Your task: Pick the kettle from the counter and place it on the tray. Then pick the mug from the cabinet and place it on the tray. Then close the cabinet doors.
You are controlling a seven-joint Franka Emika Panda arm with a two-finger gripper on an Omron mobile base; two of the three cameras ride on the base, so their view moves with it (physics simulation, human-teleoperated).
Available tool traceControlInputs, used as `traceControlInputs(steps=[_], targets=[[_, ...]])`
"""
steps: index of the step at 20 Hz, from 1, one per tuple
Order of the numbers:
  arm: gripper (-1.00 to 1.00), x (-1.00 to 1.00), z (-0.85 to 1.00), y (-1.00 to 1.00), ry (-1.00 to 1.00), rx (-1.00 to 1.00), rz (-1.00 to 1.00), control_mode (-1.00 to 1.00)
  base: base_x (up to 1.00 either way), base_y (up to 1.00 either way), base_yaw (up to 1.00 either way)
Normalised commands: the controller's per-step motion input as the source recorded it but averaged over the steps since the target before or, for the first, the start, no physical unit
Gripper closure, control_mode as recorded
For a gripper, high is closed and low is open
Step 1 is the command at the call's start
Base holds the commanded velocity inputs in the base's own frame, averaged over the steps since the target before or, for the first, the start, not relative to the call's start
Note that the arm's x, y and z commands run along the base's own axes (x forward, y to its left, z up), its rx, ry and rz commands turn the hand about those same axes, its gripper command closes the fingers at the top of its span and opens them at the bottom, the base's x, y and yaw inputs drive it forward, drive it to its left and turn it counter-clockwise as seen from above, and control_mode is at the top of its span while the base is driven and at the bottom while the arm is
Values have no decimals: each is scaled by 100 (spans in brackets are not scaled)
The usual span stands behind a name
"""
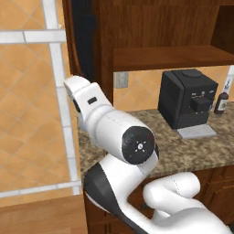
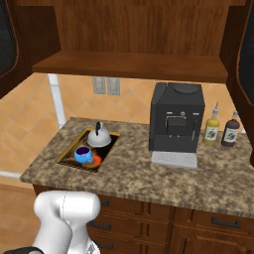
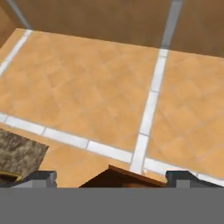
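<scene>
well apart from the released pincer, kettle and mug sit on tray.

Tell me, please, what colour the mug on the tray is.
Bright blue mug, dark inside; clearest in the right base view.

Cabinet doors cut by edges

From my right base view: tray on the counter at its left end, kettle on the tray's far part, mug on the tray at about 7 o'clock from the kettle. Coffee machine at 3 o'clock from the tray, two bottles just beyond at its 3 o'clock. Cabinet shelf overhead at 12 o'clock; drawers below the counter at 6 o'clock.
</scene>
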Motion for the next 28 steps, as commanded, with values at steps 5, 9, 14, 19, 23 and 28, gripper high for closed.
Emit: traceControlInputs(steps=[5, 9, 14, 19, 23, 28], targets=[[-100, 32, -2, -79, 6, 2, -21, -100, 0, 0, 0], [-100, 39, -8, -80, 6, 1, -20, -100, 0, 0, 0], [-100, 40, -9, -79, 6, 0, -20, -100, 0, 0, 0], [-100, 47, -10, -77, 4, 0, -18, -100, 0, 0, 0], [-100, 57, -10, -70, 0, 0, -18, -100, 0, 0, 0], [-100, 72, -12, -65, 0, 1, -11, -100, 0, 0, 0]])
